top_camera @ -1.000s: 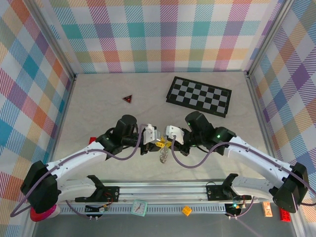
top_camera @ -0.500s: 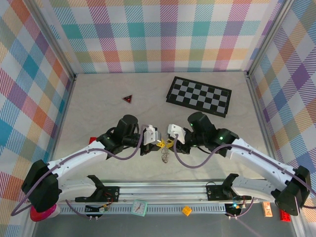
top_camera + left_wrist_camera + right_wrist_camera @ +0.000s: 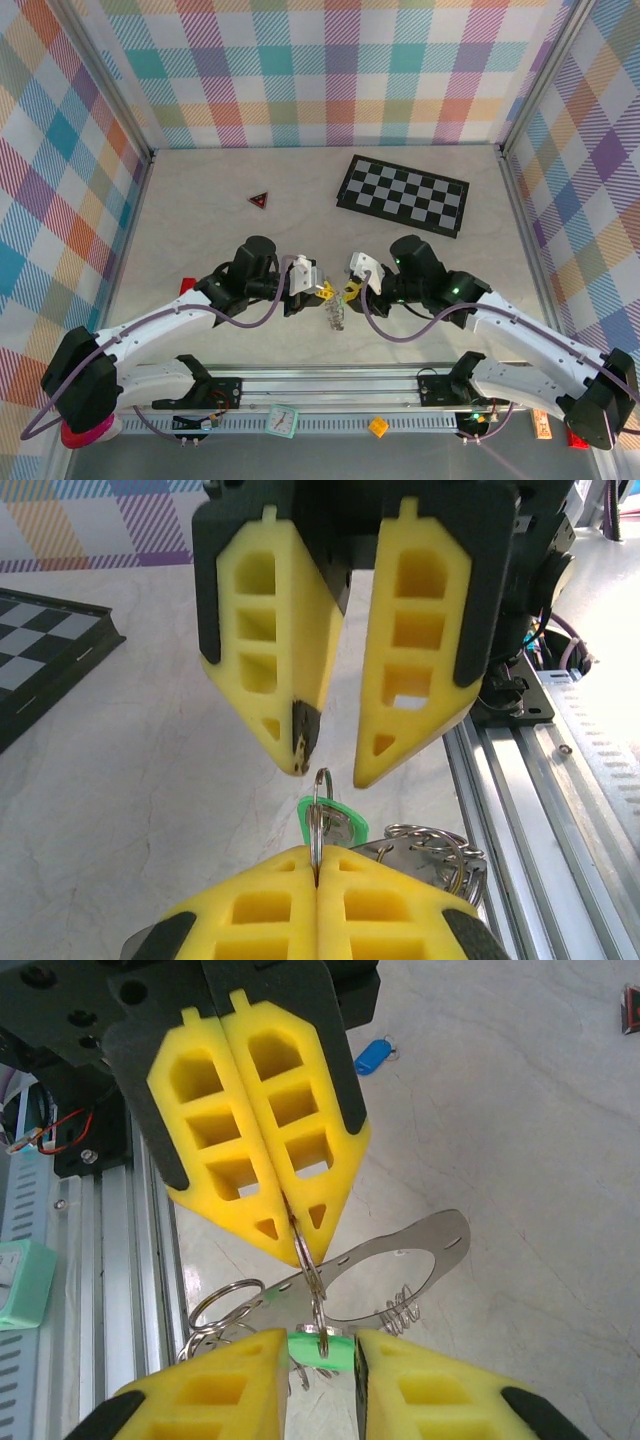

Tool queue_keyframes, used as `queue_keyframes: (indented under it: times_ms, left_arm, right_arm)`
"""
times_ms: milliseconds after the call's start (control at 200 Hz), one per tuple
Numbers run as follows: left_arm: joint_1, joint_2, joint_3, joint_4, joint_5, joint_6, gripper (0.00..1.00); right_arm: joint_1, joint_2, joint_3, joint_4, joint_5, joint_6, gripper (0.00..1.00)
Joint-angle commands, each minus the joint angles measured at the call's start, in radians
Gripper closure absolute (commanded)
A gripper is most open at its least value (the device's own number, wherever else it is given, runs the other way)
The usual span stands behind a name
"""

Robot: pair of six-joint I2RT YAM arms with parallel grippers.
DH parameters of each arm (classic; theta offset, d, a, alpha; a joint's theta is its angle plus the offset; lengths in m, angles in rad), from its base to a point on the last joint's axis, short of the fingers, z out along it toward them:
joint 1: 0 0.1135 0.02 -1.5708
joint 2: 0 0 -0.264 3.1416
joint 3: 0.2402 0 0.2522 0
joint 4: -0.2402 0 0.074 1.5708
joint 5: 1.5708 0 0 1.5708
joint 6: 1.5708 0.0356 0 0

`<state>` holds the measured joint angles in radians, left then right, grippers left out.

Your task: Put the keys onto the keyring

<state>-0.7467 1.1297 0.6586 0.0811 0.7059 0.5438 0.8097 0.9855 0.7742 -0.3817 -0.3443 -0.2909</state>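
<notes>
Green key [image 3: 322, 1350]: its head sits at the gap between the right tool's tips, and it seems threaded on the thin loop that the left tool pinches.
Blue key [image 3: 372, 1057]: it lies alone on the table [image 3: 500, 1110], well apart from both tools.
Keyring [image 3: 335, 316]: it hangs under the two tools near the table's near edge, a bunch of loops, coils and a flat plate. You cannot tell whether its lowest part touches the table.
Left tool [image 3: 292, 1235]: clenched on one thin loop of the keyring.
Right tool [image 3: 332, 770]: released, with the jaws apart. The green head is not clearly pinched.
Handling, keys: probably light and stiff, with smooth plastic heads that could slip. Take each one by the flat faces of its head.
Handling, keyring: the bunch looks limp and likely to swing, while the wire loop looks thin and springy. Hold it close to where the key goes on.
Around: the rail [image 3: 540, 770] runs just beside the work. The chessboard [image 3: 403, 195] and the red triangle [image 3: 259, 200] lie well apart from it — no obstacle.
In the way: the tools stand tip to tip, so you have little room to turn a key. The dangling bunch could snag a finger.
</notes>
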Motion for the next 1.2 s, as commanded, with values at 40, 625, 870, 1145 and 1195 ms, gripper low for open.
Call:
queue_keyframes:
  times_ms: [40, 625, 870, 1145, 1195]
  left_arm:
    - [-0.009, -0.028, -0.008, 0.057, 0.033, 0.001, 1.0]
    - [-0.009, -0.024, -0.008, 0.055, 0.036, 0.004, 1.0]
    - [-0.009, -0.029, -0.01, 0.06, 0.051, 0.007, 1.0]
    - [-0.011, -0.04, -0.021, 0.101, 0.062, -0.01, 1.0]
    - [-0.01, -0.042, -0.025, 0.112, 0.061, -0.015, 1.0]
  right_arm:
    - [-0.006, 0.011, 0.01, 0.038, -0.021, 0.015, 0.81]
    - [-0.006, 0.004, 0.02, 0.037, -0.027, 0.01, 0.88]
    - [-0.007, 0.013, 0.018, 0.009, 0.005, -0.008, 0.98]
    - [-0.006, 0.065, 0.009, 0.045, -0.058, 0.01, 1.0]
    - [-0.007, 0.065, 0.007, 0.05, -0.062, 0.012, 1.0]
